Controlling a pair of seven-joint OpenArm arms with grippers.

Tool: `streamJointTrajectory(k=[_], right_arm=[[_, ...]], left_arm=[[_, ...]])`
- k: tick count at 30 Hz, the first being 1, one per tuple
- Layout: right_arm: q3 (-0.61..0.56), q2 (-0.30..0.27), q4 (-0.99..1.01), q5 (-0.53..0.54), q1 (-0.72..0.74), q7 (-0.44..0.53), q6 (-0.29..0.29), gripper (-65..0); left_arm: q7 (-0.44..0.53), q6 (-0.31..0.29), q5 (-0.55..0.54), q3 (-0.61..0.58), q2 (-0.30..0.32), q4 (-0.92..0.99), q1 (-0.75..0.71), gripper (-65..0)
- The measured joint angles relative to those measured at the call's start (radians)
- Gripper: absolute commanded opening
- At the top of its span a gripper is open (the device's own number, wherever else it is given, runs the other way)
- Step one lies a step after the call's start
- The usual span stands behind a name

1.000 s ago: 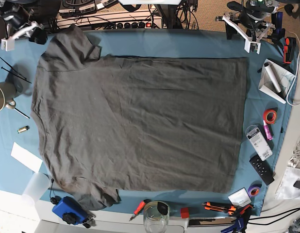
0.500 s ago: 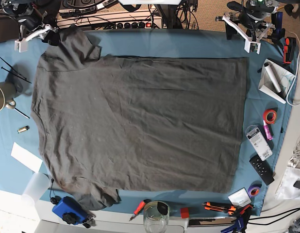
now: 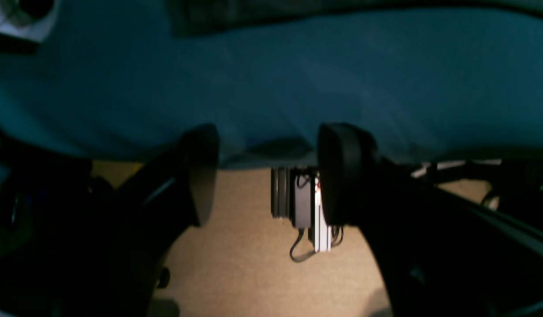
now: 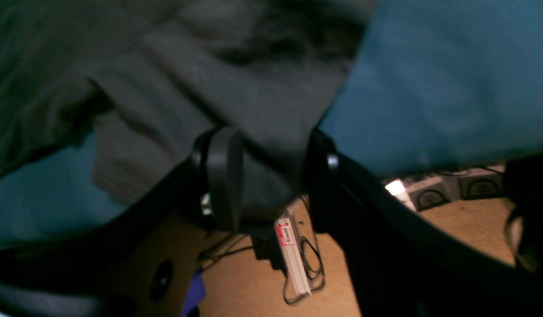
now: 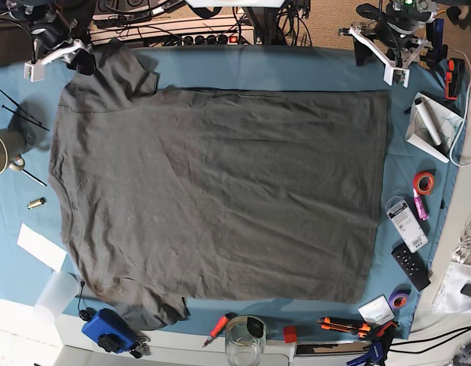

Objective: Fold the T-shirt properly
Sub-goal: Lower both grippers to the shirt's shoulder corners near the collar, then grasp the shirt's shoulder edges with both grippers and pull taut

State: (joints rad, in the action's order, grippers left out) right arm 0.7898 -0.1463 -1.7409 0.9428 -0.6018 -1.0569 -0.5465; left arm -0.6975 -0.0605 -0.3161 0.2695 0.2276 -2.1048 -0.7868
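The right gripper (image 4: 267, 176), jaws part-open astride the sleeve at ten o'clock of the wrinkled charcoal-grey cotton T-shirt (image 5: 220, 191), could pinch the teal bench cloth (image 5: 258, 69) too, while the left gripper (image 3: 267, 171) hangs part-open and empty

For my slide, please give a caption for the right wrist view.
Right gripper open around a sleeve edge of the grey T-shirt on the blue table cloth.

A teal-blue cloth-covered table (image 5: 296, 67) stood on tan carpeted floor (image 3: 236, 273), with a black power strip (image 5: 209, 38) behind.

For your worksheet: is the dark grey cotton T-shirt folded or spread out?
Spread out: the dark grey cotton T-shirt lies flat across the teal cloth, unfolded.
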Motion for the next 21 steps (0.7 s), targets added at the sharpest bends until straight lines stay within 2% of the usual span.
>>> streamJointTrajectory(k=[12,15,21], right_arm=[[-0.046,0.008,-0.002,0.005,0.0,0.018,-0.001,-41.1],[-0.046,0.008,-0.003,0.0,0.0,0.018,-0.004,-41.1],[-0.046,0.008,-0.003,-0.001,0.0,0.017,-0.004,-41.1]], left_arm=[[0.003,0.0,0.0,0.0,0.0,0.0,0.068,-30.7],[0.073,0.0,0.0,0.0,0.0,0.008,0.09,-30.7],[0.07,0.041,0.01,0.0,0.0,0.022,0.134,-30.7]])
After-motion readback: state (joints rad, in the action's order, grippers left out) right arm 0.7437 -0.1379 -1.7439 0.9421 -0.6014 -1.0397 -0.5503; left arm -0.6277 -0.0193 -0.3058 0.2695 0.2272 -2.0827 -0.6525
